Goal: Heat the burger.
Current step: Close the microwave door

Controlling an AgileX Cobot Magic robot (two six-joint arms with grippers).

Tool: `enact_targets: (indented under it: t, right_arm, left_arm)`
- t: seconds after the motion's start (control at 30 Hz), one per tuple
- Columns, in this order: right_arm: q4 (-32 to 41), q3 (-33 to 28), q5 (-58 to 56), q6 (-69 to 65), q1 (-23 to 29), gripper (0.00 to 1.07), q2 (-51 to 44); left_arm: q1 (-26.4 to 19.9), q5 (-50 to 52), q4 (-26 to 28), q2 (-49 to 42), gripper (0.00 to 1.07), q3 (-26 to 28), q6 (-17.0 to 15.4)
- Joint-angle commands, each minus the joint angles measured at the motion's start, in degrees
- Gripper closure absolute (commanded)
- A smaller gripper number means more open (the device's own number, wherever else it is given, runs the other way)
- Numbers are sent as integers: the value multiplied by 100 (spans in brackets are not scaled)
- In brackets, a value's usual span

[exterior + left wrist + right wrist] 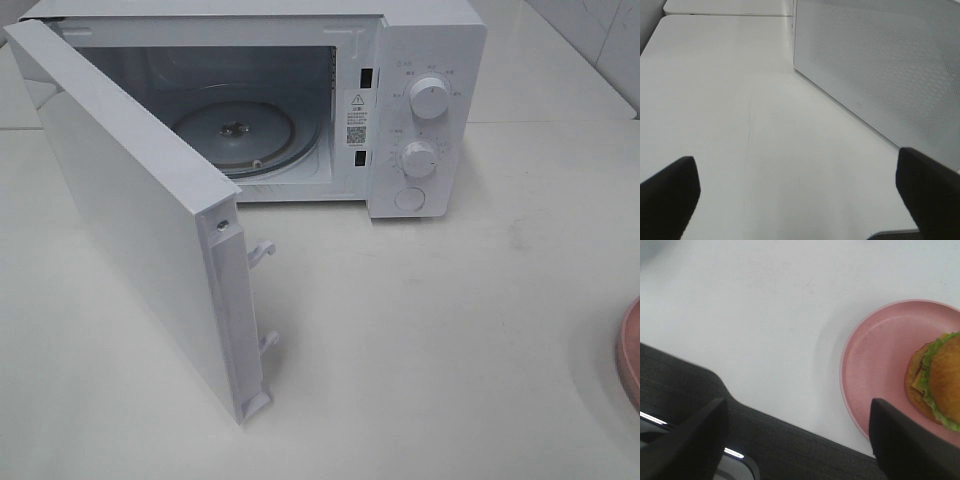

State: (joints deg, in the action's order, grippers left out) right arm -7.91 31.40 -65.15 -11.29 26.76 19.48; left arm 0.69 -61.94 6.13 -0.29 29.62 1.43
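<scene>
The burger (942, 380), with its golden-brown bun and green lettuce edge, lies on a pink plate (875, 360) in the right wrist view. My right gripper (796, 405) stands open beside the plate, apart from it, with nothing between its fingers. In the high view only the plate's rim (630, 350) shows at the right edge; the burger and both grippers are out of that view. The white microwave (420, 100) stands at the back with its door (130, 220) swung wide and a bare glass turntable (235, 135) inside. My left gripper (795, 155) is open and empty over the table, near the door's perforated face (880, 65).
The open door reaches far forward over the table's left half, its latch hooks (262, 252) pointing right. Two knobs (428, 95) and a round button sit on the microwave's right panel. The table's edge (775, 412) with dark ground below it runs close to the right gripper.
</scene>
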Motion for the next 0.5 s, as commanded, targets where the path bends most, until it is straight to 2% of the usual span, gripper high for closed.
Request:
enact_targets:
  t: [0.03, 0.1, 0.2, 0.5]
  right_arm:
    - [97, -34, 86, 275, -298, 31, -252]
    - [286, -52, 292, 476, -699, 31, -602]
    - [458, -63, 481, 544, -1003, 31, -900]
    - [539, -286, 802, 596, -1553, 31, -1621]
  left_arm:
    - [-11, 63, 11, -29, 7, -6, -6]
    - [-11, 63, 11, -29, 7, -6, -6]
    - [-11, 63, 11, -29, 7, -6, -6]
    - [-11, 63, 11, -29, 7, -6, -6]
